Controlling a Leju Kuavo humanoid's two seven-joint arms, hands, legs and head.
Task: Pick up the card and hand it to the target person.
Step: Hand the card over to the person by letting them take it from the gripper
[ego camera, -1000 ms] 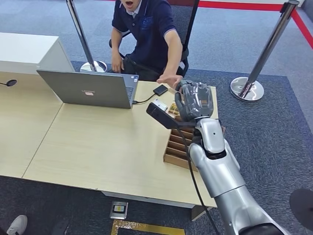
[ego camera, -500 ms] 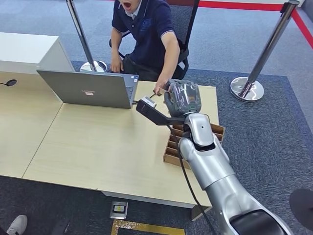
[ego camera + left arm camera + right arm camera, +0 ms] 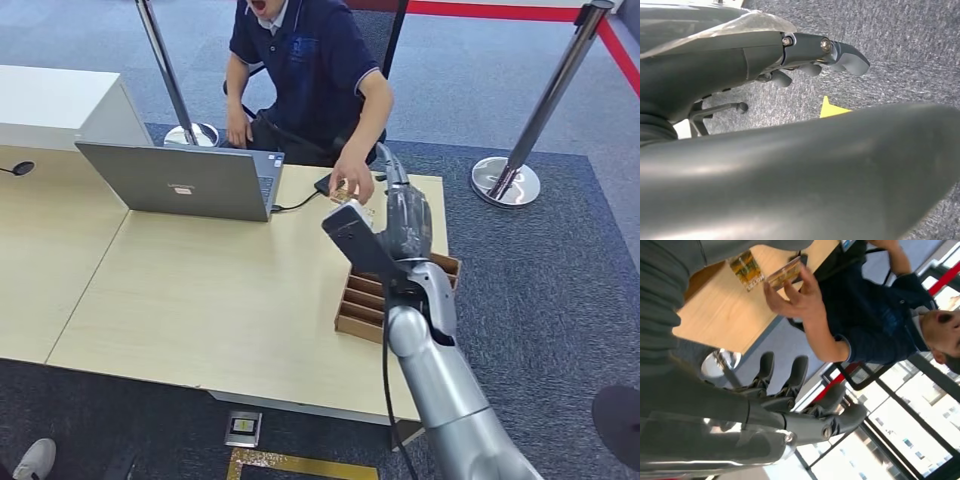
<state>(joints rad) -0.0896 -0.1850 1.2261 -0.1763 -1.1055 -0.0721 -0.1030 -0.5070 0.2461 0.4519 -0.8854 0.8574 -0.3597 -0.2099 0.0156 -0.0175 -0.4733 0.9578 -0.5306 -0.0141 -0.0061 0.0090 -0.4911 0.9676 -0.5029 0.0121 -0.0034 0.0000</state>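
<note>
Once the person's hand (image 3: pixel 352 180) had closed on the card (image 3: pixel 341 192), just beyond the wooden tray (image 3: pixel 361 312), the right hand (image 3: pixel 406 218) had let go: its fingers (image 3: pixel 798 371) were spread and empty. Handover was judged complete. The left hand (image 3: pixel 821 50) hung empty, fingers apart.

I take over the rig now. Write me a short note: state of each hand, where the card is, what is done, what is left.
Right hand: raised over the table's far edge, fingers apart, holding nothing.
Left hand: hanging above the carpet, nothing in it; its fingers are too little seen to tell open from shut.
Card: in the person's hand, just beyond the wooden tray.
Done: the card appears to have passed to the person.
Left: probably only drawing the right arm back, keeping it off the laptop.
</note>
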